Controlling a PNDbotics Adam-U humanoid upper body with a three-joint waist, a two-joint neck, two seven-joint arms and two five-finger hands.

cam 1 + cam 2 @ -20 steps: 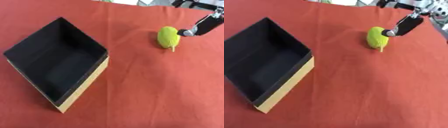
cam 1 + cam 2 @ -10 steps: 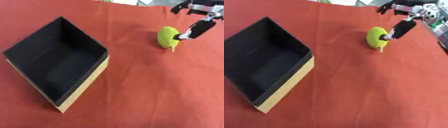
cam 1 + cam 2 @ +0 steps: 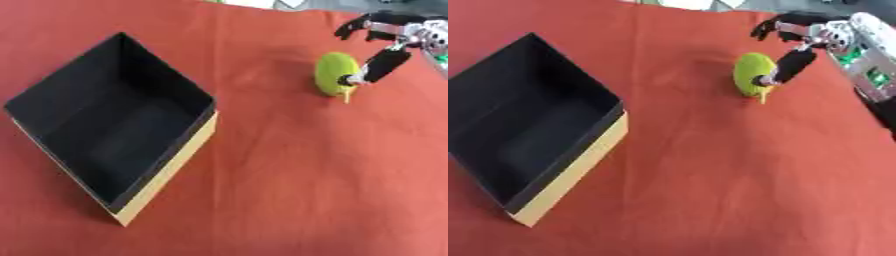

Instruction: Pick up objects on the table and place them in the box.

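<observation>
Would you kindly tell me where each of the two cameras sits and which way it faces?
Left eye view: in the robot's head, looking down at the red cloth, with the black box at left; the right hand comes in from the upper right and reaches for the yellow-green object.
Right eye view: beside it in the head, facing the same way; more of the right arm shows.
Both share the box, object and right hand; no left hand shows.

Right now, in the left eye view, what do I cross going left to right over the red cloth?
Open black box with tan sides → yellow-green oval object → right hand, one finger in front of that object.
</observation>
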